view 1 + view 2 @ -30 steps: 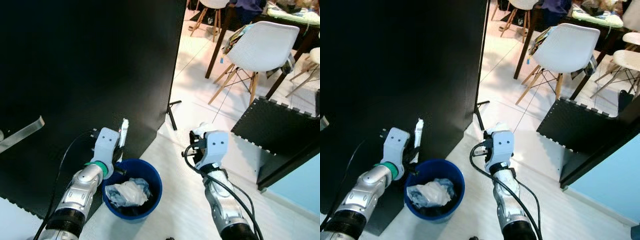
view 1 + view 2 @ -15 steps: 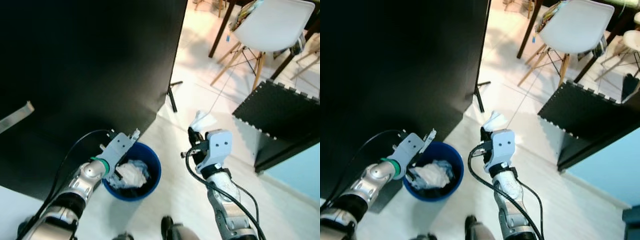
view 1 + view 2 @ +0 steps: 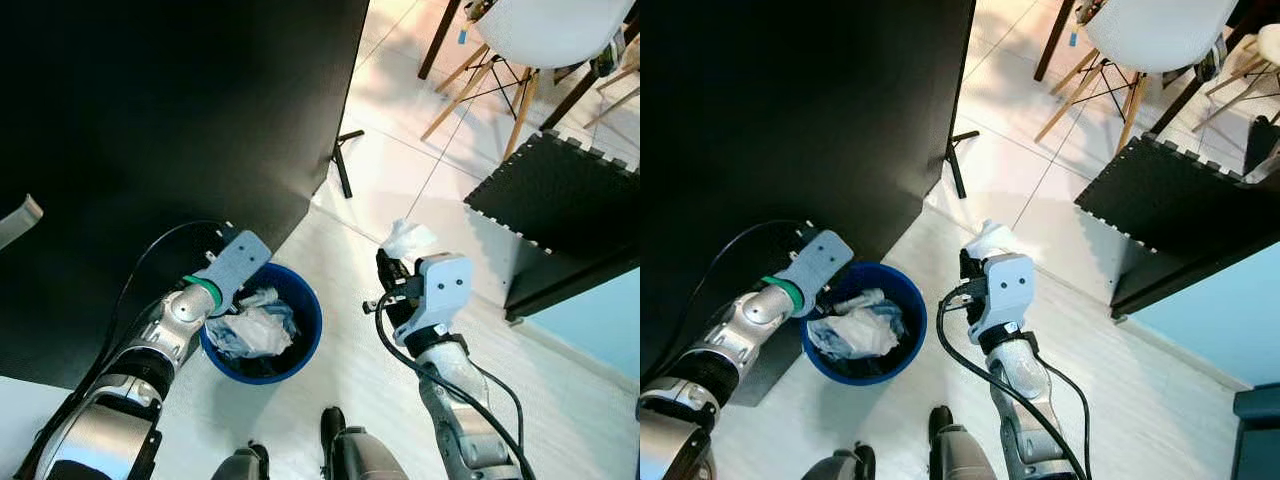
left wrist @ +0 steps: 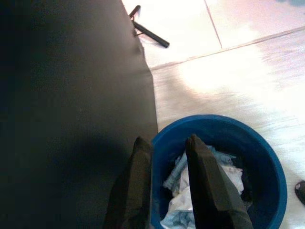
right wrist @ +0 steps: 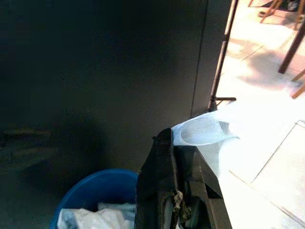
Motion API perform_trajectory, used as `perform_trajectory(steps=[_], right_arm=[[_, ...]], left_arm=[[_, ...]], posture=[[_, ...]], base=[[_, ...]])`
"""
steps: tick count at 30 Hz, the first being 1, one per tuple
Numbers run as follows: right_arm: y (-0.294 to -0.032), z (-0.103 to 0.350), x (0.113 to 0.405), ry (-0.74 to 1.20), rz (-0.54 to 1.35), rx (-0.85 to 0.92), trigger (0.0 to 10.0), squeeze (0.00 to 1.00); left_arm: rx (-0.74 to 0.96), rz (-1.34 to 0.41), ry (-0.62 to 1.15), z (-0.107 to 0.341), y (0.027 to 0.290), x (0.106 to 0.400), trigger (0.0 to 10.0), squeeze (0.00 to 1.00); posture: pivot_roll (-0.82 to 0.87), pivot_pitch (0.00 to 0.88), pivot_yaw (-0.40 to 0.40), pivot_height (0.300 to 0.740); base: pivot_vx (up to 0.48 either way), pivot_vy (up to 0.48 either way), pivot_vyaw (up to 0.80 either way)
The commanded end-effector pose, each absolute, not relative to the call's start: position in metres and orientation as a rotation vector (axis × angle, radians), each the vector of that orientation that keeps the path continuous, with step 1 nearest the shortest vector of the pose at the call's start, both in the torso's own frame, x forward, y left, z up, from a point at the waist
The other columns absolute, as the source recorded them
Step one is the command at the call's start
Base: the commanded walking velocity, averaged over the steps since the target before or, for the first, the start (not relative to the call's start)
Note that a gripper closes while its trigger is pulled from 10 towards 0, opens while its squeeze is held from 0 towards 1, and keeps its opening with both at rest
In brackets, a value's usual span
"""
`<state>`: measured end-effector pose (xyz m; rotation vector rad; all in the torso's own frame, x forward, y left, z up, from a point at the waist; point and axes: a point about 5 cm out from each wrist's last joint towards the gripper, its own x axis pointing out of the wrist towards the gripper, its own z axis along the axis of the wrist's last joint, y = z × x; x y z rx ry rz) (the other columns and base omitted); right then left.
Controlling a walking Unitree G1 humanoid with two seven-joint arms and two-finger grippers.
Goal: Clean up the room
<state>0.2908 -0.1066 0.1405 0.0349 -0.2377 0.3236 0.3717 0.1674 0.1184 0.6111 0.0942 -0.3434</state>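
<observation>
Left gripper point(image 4: 164, 148) sits at the blue bin's point(image 3: 305, 345) rim, lower left of frame, jaws slightly spread and empty. Right gripper point(image 3: 395, 270), centre frame, has its jaws pinching a white crumpled tissue point(image 3: 408, 238) over the floor.

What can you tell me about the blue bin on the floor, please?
The bin is a round, blue, plastic-looking bucket standing upright on the pale floor, against the foot of a black panel. It is open-topped and holds crumpled white and pale blue paper or tissue. The left gripper hangs at its rim, fingers open, one on each side of the wall. The right gripper, holding a white scrap, is beside it, apart.
</observation>
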Motion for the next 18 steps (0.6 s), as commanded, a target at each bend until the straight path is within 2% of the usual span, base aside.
perform_trajectory(steps=[1, 5, 8, 11, 12, 13, 14, 18], right_arm=[[-0.106, 0.130, 0.288, -0.186, 0.341, 0.047, 10.0, 0.00], [-0.076, 0.111, 0.304, -0.059, 0.527, 0.027, 10.0, 0.00], [-0.070, 0.108, 0.311, -0.036, 0.527, 0.037, 10.0, 0.00], [-0.056, 0.098, 0.326, 0.044, 0.506, 0.078, 10.0, 0.00], [-0.056, 0.098, 0.326, 0.044, 0.506, 0.078, 10.0, 0.00], [-0.051, 0.094, 0.329, 0.079, 0.501, 0.095, 10.0, 0.00], [-0.051, 0.094, 0.329, 0.079, 0.501, 0.095, 10.0, 0.00], [-0.041, 0.086, 0.334, 0.160, 0.508, 0.122, 10.0, 0.00]], left_arm=[[0.590, -0.353, 0.120, 0.107, 0.169, 0.365, 10.0, 0.00], [0.462, -0.337, 0.014, 0.108, 0.175, 0.330, 10.0, 0.00], [0.415, -0.355, 0.007, 0.109, 0.173, 0.313, 10.0, 0.00], [0.266, -0.438, 0.009, 0.118, 0.159, 0.260, 10.0, 0.00], [0.266, -0.438, 0.009, 0.118, 0.159, 0.260, 10.0, 0.00], [0.232, -0.451, 0.000, 0.126, 0.155, 0.245, 10.0, 0.00], [0.232, -0.451, 0.000, 0.126, 0.155, 0.245, 10.0, 0.00], [0.175, -0.447, -0.029, 0.149, 0.149, 0.213, 10.0, 0.00]], posture=[[-0.07, 0.321, -0.030, 0.740], [0.01, 0.318, -0.031, 0.740], [0.04, 0.323, -0.030, 0.740], [0.15, 0.339, -0.035, 0.740], [0.15, 0.339, -0.035, 0.740], [0.19, 0.350, -0.040, 0.740], [0.19, 0.350, -0.040, 0.740], [0.28, 0.383, -0.052, 0.740]], base=[[0.000, 0.000, 0.00], [0.000, 0.000, 0.00], [0.000, 0.000, 0.00], [0.000, 0.000, 0.00], [0.000, 0.000, 0.00], [0.000, 0.000, 0.00], [0.000, 0.000, 0.00], [0.000, 0.000, 0.00]])
